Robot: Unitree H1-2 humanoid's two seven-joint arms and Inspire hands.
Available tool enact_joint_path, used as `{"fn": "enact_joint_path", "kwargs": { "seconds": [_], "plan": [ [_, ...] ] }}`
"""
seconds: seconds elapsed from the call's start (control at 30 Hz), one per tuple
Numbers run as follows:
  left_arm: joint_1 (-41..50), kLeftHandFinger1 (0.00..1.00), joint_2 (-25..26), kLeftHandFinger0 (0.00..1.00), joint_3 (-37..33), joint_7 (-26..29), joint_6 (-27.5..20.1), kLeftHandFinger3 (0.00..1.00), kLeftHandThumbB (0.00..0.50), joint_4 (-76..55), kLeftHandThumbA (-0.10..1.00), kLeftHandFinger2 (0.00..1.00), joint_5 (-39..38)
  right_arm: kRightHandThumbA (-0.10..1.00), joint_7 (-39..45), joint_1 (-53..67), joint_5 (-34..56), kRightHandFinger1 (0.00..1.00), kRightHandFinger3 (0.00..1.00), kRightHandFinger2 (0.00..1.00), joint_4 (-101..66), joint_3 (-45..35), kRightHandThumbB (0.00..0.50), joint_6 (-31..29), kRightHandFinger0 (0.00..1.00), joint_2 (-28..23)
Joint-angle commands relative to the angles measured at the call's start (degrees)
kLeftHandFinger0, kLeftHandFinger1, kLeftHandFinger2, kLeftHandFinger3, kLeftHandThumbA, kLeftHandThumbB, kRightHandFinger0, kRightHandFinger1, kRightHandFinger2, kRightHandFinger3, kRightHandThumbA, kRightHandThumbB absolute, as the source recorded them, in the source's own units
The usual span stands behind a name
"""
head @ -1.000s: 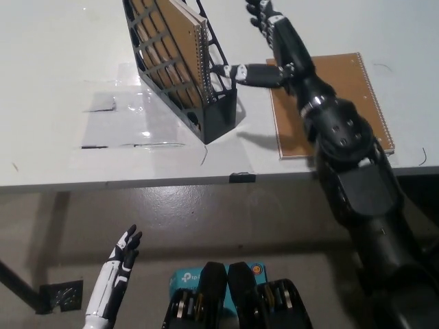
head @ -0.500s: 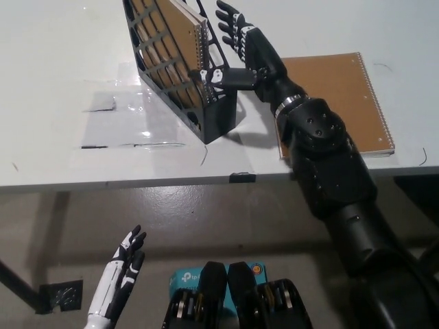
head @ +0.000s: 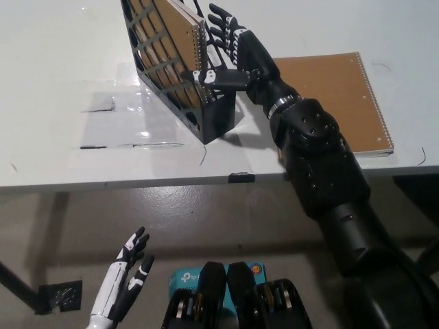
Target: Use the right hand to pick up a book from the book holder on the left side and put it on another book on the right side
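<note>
Brown book (head: 180, 31) — beside right hand (head: 230, 51) fingers.

Holder (head: 206, 113): black plastic lattice, slight sheen. Books (head: 171, 31) (head: 346, 96): matt brown card covers, wire spiral bindings. Table (head: 62, 75): smooth, pale, matt, with clear glossy tape patches. Right hand (head: 233, 51): black hard shell, semi-gloss. Left hand (head: 127, 277): white glossy plastic. Floor: mottled, dull.

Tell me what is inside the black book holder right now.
A brown spiral-bound book stands tilted inside the book holder, seen through its lattice side. The right robot hand is open at its wire-bound edge. The book's lower part and the holder's floor are hidden.
</note>
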Motion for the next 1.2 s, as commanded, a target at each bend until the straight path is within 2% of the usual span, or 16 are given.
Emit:
{"fn": "enact_joint_path", "kwargs": {
  "seconds": [0.0,0.2,0.33,0.4,0.53,0.57,0.67,0.9,0.97,1.17],
  "plan": [
    [-0.42,1.0,0.84,1.0,-0.47,0.07,-0.28,1.0,0.154,-0.8,0.91,1.0,0.97,1.0,0.9,-4.51,1.06,1.0,1.0,1.0,1.1,-0.09,0.336,-0.25,1.0,1.17],
    [-0.31,1.0,0.68,1.0,-0.36,0.13,-0.27,1.0,0.164,-0.67,0.89,1.0,0.61,1.0,0.62,-4.25,0.18,1.0,1.0,1.0,1.06,0.42,0.344,-1.82,1.0,0.97],
    [-0.3,1.0,1.16,1.0,-0.24,-0.11,-0.62,1.0,0.148,-0.33,0.9,1.0,0.37,1.0,1.37,-1.8,-0.42,1.0,1.0,1.0,-5.84,1.46,0.324,-1.6,1.0,-0.25],
    [-0.03,1.0,1.24,1.0,-0.34,-0.19,-0.47,1.0,0.151,-0.44,0.9,1.0,0.45,1.0,1.65,-1.01,0.32,1.0,1.0,1.0,-8.37,1.19,0.338,-0.43,1.0,-0.63],
    [0.8,1.0,1.23,1.0,-0.77,-0.29,0.06,1.0,0.153,-0.79,0.91,1.0,0.91,1.0,1.96,0.37,0.77,1.0,1.0,1.0,-13.19,1.07,0.334,1.96,1.0,-1.28],
    [0.88,1.0,1.17,1.0,-0.74,-0.48,0.14,1.0,0.146,-0.81,0.9,1.0,0.41,1.0,2.17,0.29,0.9,1.0,1.0,1.0,-13.55,0.99,0.32,1.7,1.0,-1.46],
    [0.82,1.0,1.33,1.0,-0.85,-0.01,-0.9,1.0,0.115,-0.34,0.89,1.0,0.99,1.0,1.92,-0.02,1.08,1.0,1.0,1.0,-15.44,0.54,0.322,2.32,1.0,-1.84],
    [0.44,1.0,1.5,1.0,-0.93,0.33,-1.46,1.0,0.111,0.36,0.87,1.0,1.36,1.0,1.96,-1.18,2.48,1.0,1.0,1.0,-17.64,-0.87,0.334,3.48,1.0,-2.55],
    [0.63,1.0,1.52,1.0,-1.09,0.16,-1.21,1.0,0.102,0.17,0.88,1.0,1.44,1.0,1.99,-0.94,2.38,1.0,1.0,1.0,-16.79,-0.73,0.311,2.93,1.0,-2.16],
    [0.86,1.0,1.48,1.0,-1.17,-0.17,-1.03,1.0,0.127,0.3,0.89,1.0,0.7,1.0,1.53,-0.81,1.79,1.0,1.0,1.0,-12.4,-0.12,0.321,1.84,1.0,-1.19]
  ]
}}
